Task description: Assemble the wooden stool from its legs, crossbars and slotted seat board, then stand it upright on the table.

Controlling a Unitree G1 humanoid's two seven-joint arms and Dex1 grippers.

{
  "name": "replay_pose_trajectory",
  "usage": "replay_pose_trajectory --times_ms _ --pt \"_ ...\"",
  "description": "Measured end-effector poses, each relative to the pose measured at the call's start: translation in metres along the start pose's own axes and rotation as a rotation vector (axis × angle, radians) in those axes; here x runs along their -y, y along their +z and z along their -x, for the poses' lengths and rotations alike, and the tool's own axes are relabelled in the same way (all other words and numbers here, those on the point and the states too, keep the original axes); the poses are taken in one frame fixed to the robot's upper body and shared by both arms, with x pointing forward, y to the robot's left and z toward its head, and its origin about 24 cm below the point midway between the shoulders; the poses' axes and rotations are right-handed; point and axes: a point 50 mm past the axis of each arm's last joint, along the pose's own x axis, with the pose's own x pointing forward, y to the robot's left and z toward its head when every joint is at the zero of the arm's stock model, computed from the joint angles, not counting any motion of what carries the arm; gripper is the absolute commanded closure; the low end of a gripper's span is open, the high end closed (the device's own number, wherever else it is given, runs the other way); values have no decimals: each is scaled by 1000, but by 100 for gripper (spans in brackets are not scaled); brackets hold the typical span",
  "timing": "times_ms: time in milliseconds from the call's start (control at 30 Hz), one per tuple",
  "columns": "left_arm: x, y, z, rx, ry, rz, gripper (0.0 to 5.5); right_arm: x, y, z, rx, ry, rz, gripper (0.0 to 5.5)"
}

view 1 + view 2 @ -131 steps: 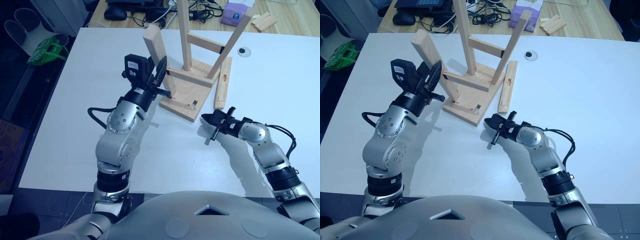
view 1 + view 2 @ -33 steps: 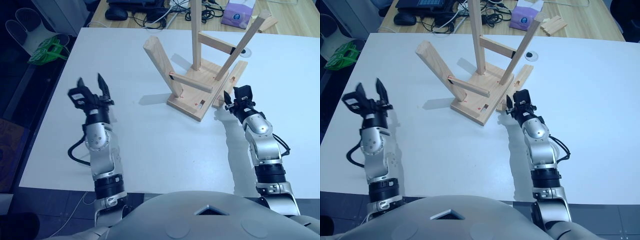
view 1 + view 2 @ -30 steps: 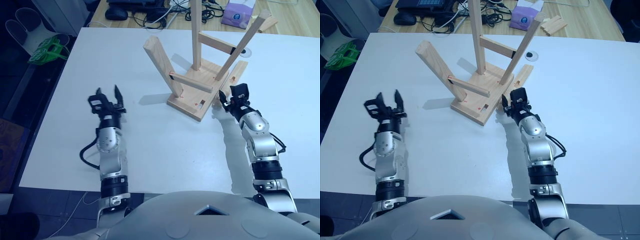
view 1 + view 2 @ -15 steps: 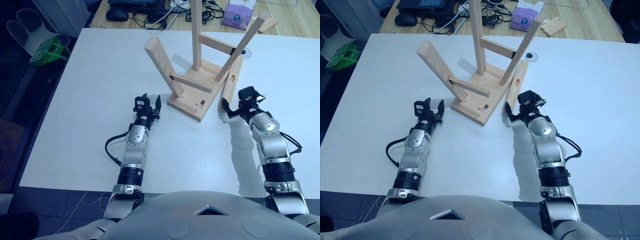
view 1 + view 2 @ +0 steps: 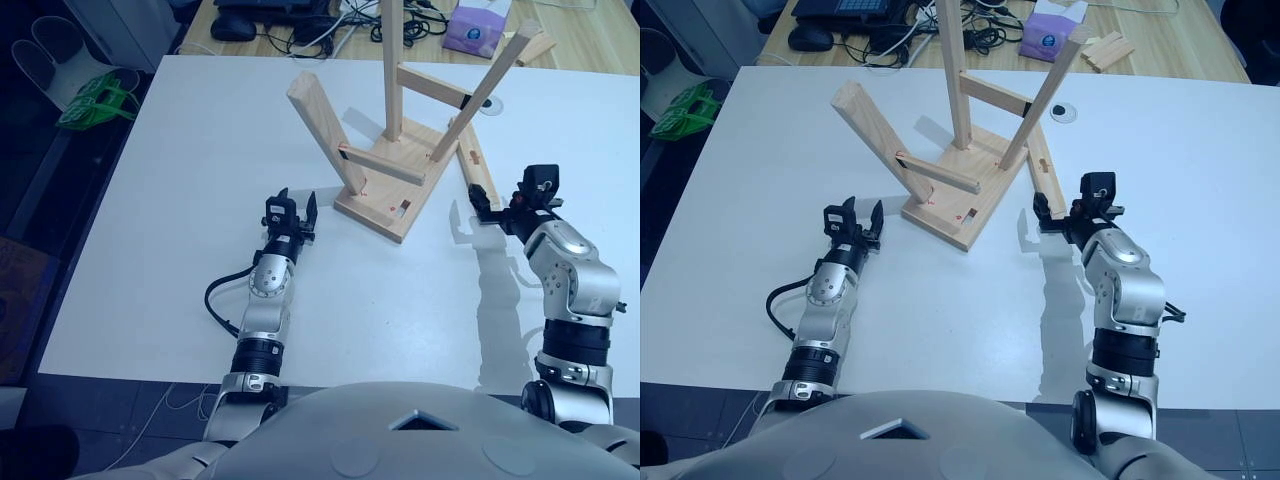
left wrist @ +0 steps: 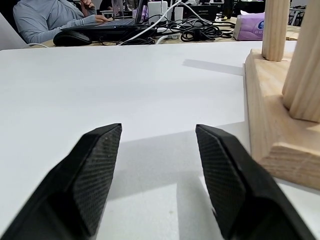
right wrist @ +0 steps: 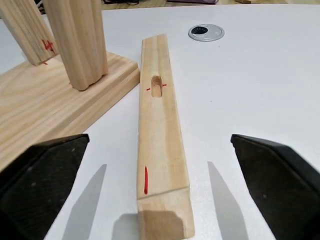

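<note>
My left jaws are released and partly open, their black pads (image 6: 95, 175) low over the white counter (image 5: 200, 150), just short of the seat board (image 5: 380, 195) at its near corner on my left side and not touching it. The seat board lies flat on the counter with the stool built upside down on it: a leaning leg (image 5: 318, 125) tilts away from the board on my left, an upright leg (image 5: 392, 70) rises from the board's far part, and a slanted leg (image 5: 478, 88) goes up from the board's right edge. A lower crossbar (image 5: 385, 166) sticks out from the leaning leg above the board, its other end free, and an upper crossbar (image 5: 432, 88) links the upright leg and the slanted leg. A loose leg (image 7: 162, 140) lies flat on the counter just beside the seat board's right edge, its slot facing up and red marks on its top. My right jaws are also released, spread wide to either side of the loose leg's end that is farther from the board; the dark pads (image 7: 45, 185) stand clear of the wood on both sides. A round grey grommet (image 7: 205, 32) sits in the counter beyond the loose leg, well apart from the seat board.
</note>
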Motion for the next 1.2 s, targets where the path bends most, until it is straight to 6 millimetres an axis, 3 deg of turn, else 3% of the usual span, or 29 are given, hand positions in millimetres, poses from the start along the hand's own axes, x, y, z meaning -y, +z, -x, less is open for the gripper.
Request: replay_pose_trajectory --times_ms 133,200,267,500,600,767,1100,1200 --pt "0 0 0 0 3 2 273 -2 -22 -14 -121 -40 43 13" --pt "-4 1 0 5 39 11 273 -4 -21 -22 -129 -32 65 48" --pt "-21 11 2 79 166 37 273 -4 -21 -27 -141 -16 73 78" --pt "-77 82 19 441 468 41 273 5 -24 -30 -136 -46 39 197" --pt "-103 142 23 654 546 5 273 9 -25 -33 -116 -84 22 244" --pt "-92 228 22 894 433 -26 273 11 -24 -38 -51 -106 21 337" --pt "-94 287 19 987 340 -19 273 9 -20 -38 35 -182 -39 344" --pt "-88 318 18 1041 234 -21 273 10 15 -28 291 -278 23 344"
